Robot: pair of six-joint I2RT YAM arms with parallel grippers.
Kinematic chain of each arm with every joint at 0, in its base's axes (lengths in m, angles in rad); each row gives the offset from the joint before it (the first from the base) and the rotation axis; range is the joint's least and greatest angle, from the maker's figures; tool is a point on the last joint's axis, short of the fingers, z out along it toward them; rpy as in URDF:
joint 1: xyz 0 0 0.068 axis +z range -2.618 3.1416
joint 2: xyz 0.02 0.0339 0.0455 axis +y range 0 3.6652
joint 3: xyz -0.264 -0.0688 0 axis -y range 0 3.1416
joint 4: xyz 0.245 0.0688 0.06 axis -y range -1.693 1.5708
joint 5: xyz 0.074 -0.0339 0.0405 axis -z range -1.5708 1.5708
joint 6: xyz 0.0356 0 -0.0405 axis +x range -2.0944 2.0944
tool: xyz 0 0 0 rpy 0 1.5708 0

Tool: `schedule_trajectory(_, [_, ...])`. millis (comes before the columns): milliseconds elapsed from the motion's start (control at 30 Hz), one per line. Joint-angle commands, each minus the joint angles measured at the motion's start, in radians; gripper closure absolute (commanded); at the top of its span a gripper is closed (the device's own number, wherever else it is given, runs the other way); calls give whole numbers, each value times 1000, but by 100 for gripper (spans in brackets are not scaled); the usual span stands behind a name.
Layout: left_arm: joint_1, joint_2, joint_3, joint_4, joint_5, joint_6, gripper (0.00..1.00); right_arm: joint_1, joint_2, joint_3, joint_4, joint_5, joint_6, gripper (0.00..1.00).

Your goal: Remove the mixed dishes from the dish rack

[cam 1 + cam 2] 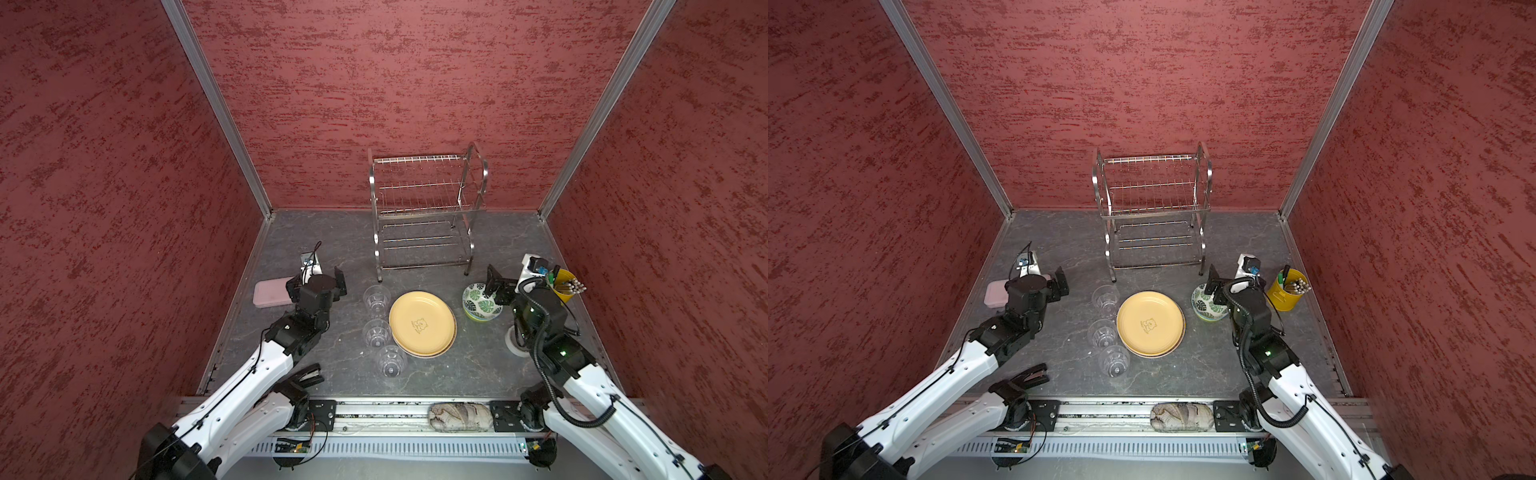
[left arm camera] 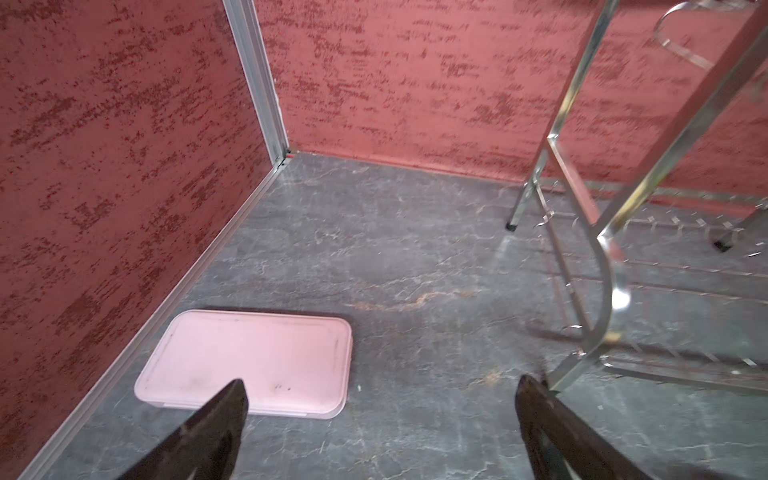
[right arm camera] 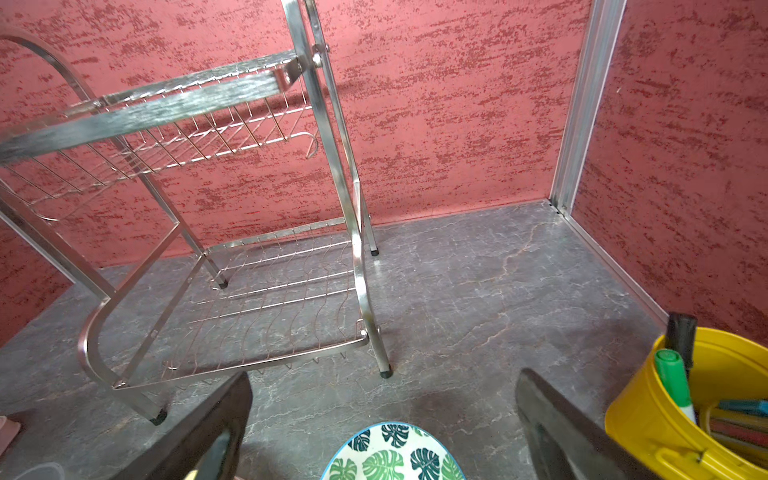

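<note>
Right wrist view: dish rack (image 3: pixel 232 291) by the back wall, both tiers empty, so unloading looks done. Tan-yellow plate (image 1: pixel 422 316), 3 tumblers (image 1: pixel 377 330) & green-leaf bowl (image 1: pixel 478 301) sit on table (image 1: pixel 457 365) in front of rack. Left gripper (image 2: pixel 382 380) & right gripper (image 3: pixel 384 376) spread wide, holding nothing. No readable text, only bear drawing (image 1: pixel 420 326) on plate.

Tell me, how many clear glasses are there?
3 clear glasses, in a row beside the yellow plate: one nearest the dish rack, one in the middle, one nearest the front edge. None looks hidden.
</note>
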Motion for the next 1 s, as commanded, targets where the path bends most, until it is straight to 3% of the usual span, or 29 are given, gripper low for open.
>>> schedule_trajectory(0, [43,33,-8,146,-26,51,0,-1,21,-16,79,54,-72,1])
schedule_trajectory(333, [145,33,-147,366,-50,58,1,-17,61,-84,234,80,-138,1])
schedule_trajectory(500, [258,51,-195,439,87,87,0,-72,121,-101,299,74,-145,1])
schedule_trajectory(700, [355,97,-251,534,178,90,1,-180,236,-112,390,-17,-125,1])
schedule_trajectory(967, [418,240,-242,590,241,71,1,-311,364,-126,499,-54,-137,1])
